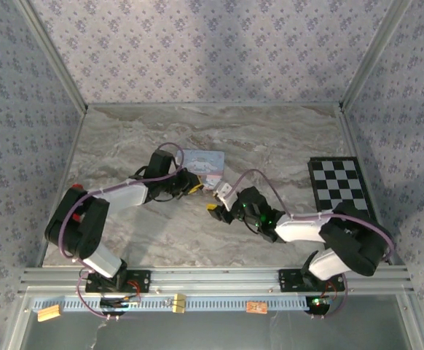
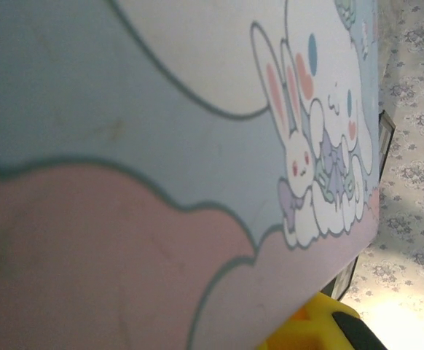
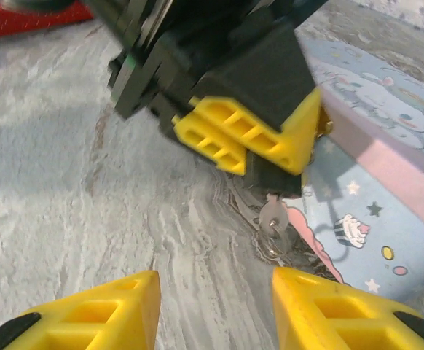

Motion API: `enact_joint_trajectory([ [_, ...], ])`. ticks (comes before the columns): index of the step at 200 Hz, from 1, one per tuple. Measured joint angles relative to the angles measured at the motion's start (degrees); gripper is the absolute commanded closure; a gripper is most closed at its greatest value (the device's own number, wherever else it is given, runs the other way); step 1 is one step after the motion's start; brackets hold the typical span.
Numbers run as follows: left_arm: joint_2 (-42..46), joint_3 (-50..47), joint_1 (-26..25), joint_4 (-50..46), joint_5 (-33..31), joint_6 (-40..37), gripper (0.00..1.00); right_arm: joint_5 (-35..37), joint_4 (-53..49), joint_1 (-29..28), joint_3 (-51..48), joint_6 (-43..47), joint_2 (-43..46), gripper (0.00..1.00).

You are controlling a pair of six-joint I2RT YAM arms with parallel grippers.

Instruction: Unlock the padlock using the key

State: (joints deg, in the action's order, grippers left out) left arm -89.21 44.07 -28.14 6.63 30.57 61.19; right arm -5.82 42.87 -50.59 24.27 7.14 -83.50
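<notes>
The tabletop [image 1: 270,135] is smooth grey stone with wavy lines; my left arm [image 1: 124,193] bends at the elbow and reaches in to the middle; my left fingers [image 1: 194,187] are blocky yellow plastic with holes in the sides, shut tight together, right up against the tin box [image 1: 206,162]; the tin is flat and square, soft blue and pink, with white bunnies on the lid; the padlock [image 3: 272,181] is a tiny dark block right at the tips of my left fingers, beside the tin's wall; I cannot tell if they pinch it; a small shiny key [image 3: 273,216] and a wire ring [image 3: 274,244] stick out under it; my right fingers [image 1: 213,211] stand partly apart, holding nothing, near the key but not touching; my right arm [image 1: 303,230] stretches low from the right; a black-and-white checked board [image 1: 339,186] lies flat further right.
</notes>
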Motion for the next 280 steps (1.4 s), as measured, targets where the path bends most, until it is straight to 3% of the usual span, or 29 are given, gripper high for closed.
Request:
enact_joint_trajectory([
  [83,4.6,-0.2,0.4,-3.0,0.1,0.0,1.0,9.8,14.4,-4.7,-0.1,14.4,-11.0,0.56],
  [168,5.1,-1.9,1.2,-3.2,1.1,-0.1,1.0,15.2,18.9,-5.9,3.1,18.4,-15.2,0.56],
  [280,5.1,-2.0,1.2,-3.2,1.1,0.0,1.0,18.1,21.2,-6.4,4.2,18.8,-18.0,0.67],
])
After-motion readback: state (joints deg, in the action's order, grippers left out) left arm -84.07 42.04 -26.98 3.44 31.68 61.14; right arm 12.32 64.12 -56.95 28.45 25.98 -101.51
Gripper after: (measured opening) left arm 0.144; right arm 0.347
